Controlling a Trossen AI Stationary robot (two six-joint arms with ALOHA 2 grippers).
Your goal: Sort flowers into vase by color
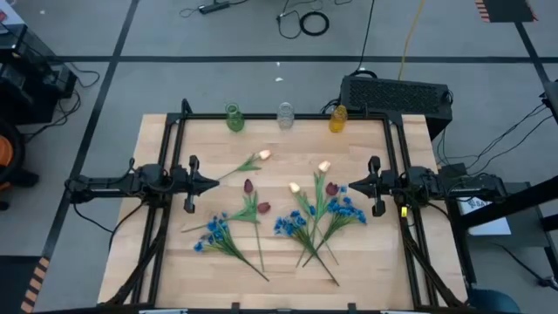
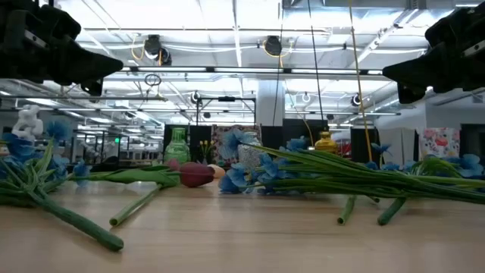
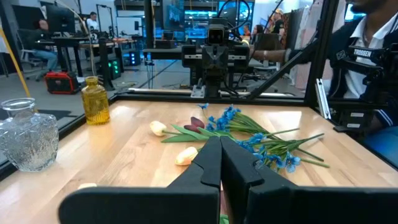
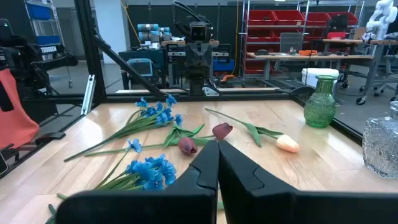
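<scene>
Flowers (image 1: 288, 218) lay loose across the middle and near half of the bench (image 1: 166, 262), none in a vase yet. Blue blossom bunches: one (image 1: 212, 232) toward the near-left, two more (image 1: 292, 225) (image 1: 349, 209) right of centre, stems fanning toward the near edge. Dark red tulips (image 1: 248, 186) (image 1: 263, 208) (image 1: 331, 187) sat around the centre. Cream-yellow tulips (image 1: 264, 155) (image 1: 323, 166) (image 1: 294, 187) lay a bit farther back, the leftmost with its stem running toward the left side. Stems overlapped in the right cluster, so singling one out there looked harder; the left cream tulip lay apart and seemed the easier pick.

Three vases stood in a row along the far edge: green vase (image 1: 234, 118) far-left of the row, clear glass vase (image 1: 285, 114) in the middle, yellow vase (image 1: 337, 119) on the right. Probably one per colour, though which colour goes where could not be told.

Left gripper (image 1: 212, 184) hovered at the left edge, pointing inward, fingers pinched together on nothing. Right gripper (image 1: 346, 187) mirrored it at the right edge, likewise closed and empty, tip near the right red tulip but not touching. Both looked parked in a start pose, above the bench as the low view showed. Task judged not begun; jaws would need to open before any pick.
</scene>
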